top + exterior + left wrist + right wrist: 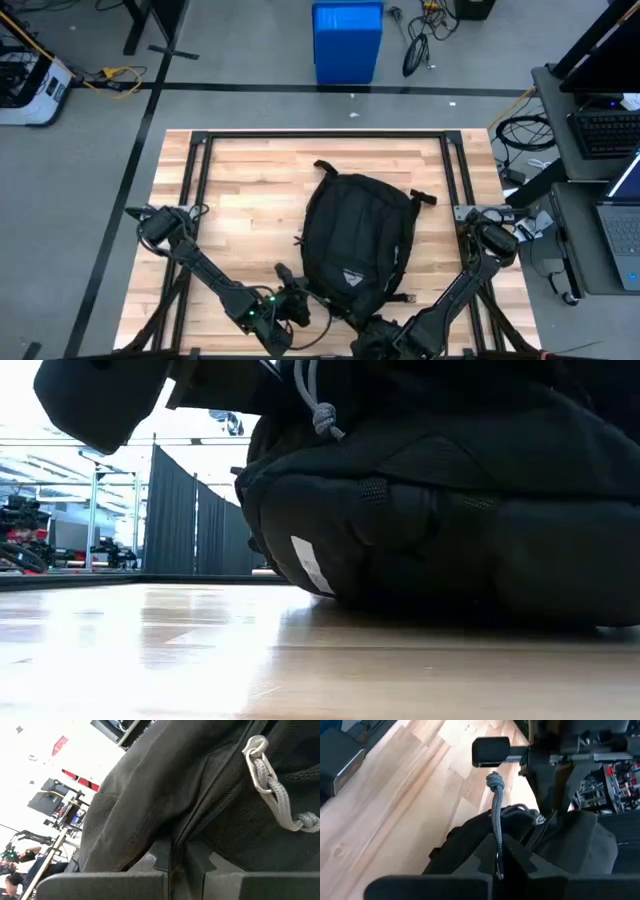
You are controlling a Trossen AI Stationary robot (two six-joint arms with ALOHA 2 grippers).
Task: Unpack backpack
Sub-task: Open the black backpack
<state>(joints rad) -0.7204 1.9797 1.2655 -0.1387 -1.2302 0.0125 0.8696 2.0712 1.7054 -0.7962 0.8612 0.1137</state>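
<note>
Backpack (355, 240): lies flat, logo up, zippers toward arms.
Right gripper (498, 869): pinching grey zipper cord (495, 815), probably to open it.
Left gripper (170, 857): pressed together on backpack fabric, likely bracing.

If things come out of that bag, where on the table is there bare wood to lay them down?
Bare wood lies on both sides of the backpack, out to the table's side rails, and in the strip between its top and the far rail. The near edge is crowded: the left gripper and right gripper sit against the bag's bottom, the right one pinching a grey zipper cord.
</note>
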